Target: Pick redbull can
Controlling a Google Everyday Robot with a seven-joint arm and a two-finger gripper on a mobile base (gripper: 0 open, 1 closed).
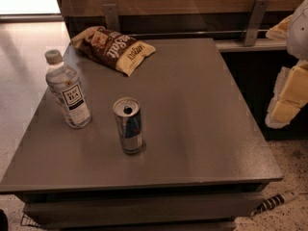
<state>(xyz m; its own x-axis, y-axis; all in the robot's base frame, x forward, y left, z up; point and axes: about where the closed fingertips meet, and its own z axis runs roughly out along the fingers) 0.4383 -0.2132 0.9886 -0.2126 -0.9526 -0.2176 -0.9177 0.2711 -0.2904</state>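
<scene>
Gripper point(288, 100) hangs at far right edge of view, pale w/ yellowish blocks, partly cut off by the frame. It's off the side of the table point(202, 105), just past the right rim, not over the top. Can't tell just how far open it is, but it has hold of nothing; it's not touching any of the table items.

Redbull can point(128, 126) stands upright on the grey tabletop, well apart from gripper: far across to the view's left of it and a bit nearer the front edge. Silver top w/ the opening facing up, blue/silver panels w/ small red mark on the side. Bare tabletop lies between can and gripper.

Beyond the can from the gripper, further left, a clear plastic bottle point(68, 90) w/ white label and pale cap, upright, near the can but not touching.

Chip bag point(113, 44), brown and cream, lies flat at the back-left part of the table, well apart from the gripper and behind both can and bottle.

Below the gripper, on the speckled floor by the table's front-right corner, a striped item point(275, 202); can't tell what it is.
</scene>
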